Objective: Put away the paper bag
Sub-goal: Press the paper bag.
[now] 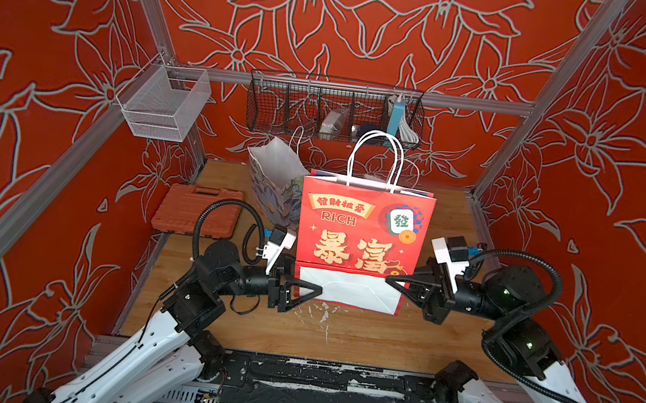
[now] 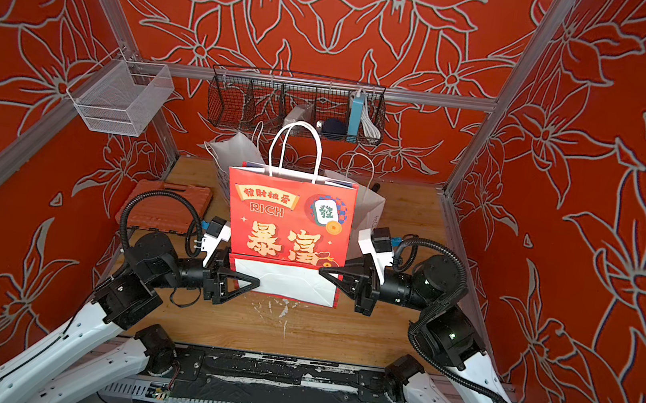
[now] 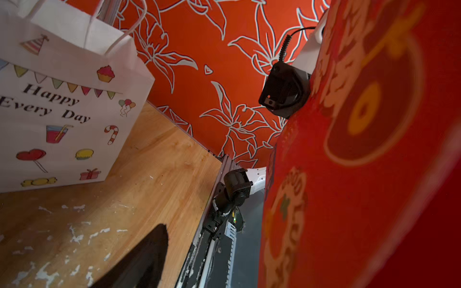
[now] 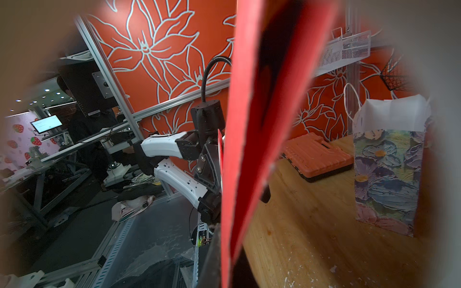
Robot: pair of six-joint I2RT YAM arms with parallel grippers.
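Note:
The red paper bag [image 1: 363, 232] [image 2: 289, 223] with gold lettering and white handles is held up flattened above the table, its white bottom flap folded up at the front. My left gripper [image 1: 313, 283] [image 2: 253, 277] is at the bag's lower left edge, open; in the left wrist view one black finger [image 3: 144, 256] stands well apart from the red bag [image 3: 374, 174], and the other finger is hidden. My right gripper [image 1: 391, 280] [image 2: 325, 272] is shut on the bag's lower right edge; the red paper [image 4: 239, 149] runs down between its jaws.
A floral paper bag [image 1: 278, 180] [image 4: 389, 174] and a white "Happy Every Day" bag [image 3: 62, 112] stand behind the red one. An orange tool case [image 1: 196, 210] lies at the left. A black wire basket [image 1: 334, 110] and a white mesh basket [image 1: 161, 103] hang on the frame above the wooden table [image 1: 338, 334].

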